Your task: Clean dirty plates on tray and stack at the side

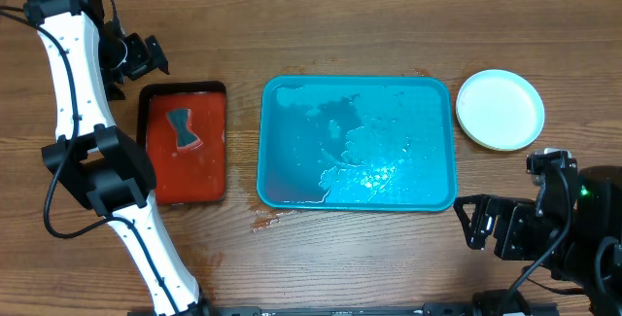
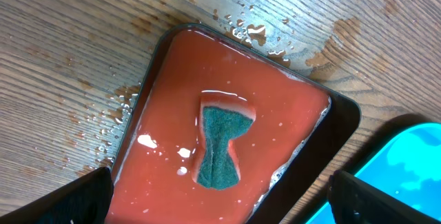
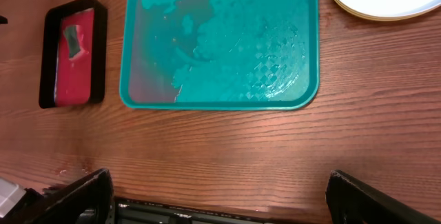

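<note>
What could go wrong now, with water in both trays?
1. The blue tray holds puddles; tipping or lifting it might spill them toward the stacked plates beside it.
2. The red tray looks full of water around the sponge, so a bump could slosh it over.
3. Drops lie on the table by the blue tray's front corner; they might spread or make things slip.

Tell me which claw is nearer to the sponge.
Left. The left claw hangs just beyond the red tray's far-left corner, close to the sponge lying in it. The right claw is across the table, past the blue tray's near-right corner.
</note>
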Robot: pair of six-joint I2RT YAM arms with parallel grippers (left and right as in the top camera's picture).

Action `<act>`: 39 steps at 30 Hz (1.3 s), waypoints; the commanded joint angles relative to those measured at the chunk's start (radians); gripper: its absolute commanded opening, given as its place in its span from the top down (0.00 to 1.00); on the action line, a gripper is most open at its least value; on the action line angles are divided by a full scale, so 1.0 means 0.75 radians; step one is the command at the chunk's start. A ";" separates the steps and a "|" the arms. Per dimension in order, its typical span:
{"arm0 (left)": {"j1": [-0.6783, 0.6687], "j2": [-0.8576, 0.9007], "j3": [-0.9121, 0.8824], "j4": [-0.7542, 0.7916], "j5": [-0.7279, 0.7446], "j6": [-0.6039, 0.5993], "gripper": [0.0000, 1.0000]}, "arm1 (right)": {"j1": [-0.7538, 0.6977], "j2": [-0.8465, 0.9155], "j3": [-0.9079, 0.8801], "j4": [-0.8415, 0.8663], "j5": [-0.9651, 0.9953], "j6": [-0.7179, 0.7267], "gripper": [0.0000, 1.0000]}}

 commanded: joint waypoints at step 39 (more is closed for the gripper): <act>-0.010 -0.030 0.018 -0.001 0.004 0.010 0.00 | -0.102 -1.032 -1.678 1.799 0.056 -0.084 0.00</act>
